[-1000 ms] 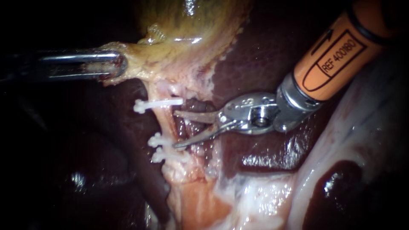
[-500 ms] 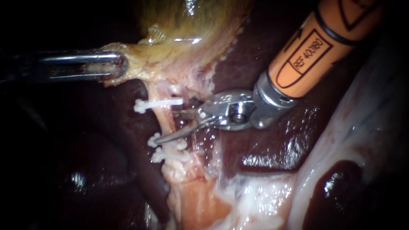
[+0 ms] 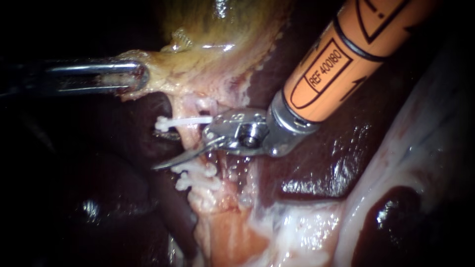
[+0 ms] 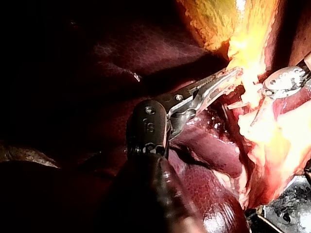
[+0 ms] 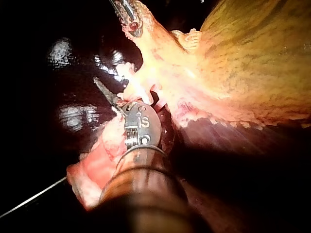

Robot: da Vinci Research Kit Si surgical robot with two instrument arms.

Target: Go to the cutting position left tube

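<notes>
**A:** Endoscope first: where's the left tube (image 3: 188,134)?

**B:** Nine o'clock of centre, inside my right instrument (image 3: 168,151), blades open. One clip (image 3: 183,120) at twelve, two clips (image 3: 190,174) at six.

**A:** Left wrist?

**B:** My left instrument (image 4: 231,76) is clamped on the gallbladder (image 4: 218,19).

**A:** Right wrist?

**B:** One blade tip shows past the tube. I'd confirm both tips and centre between the clips.

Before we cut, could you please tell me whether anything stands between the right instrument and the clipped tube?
Nothing visible does: the right instrument straddles the tube, between the upper clip and the lower clips.
</notes>
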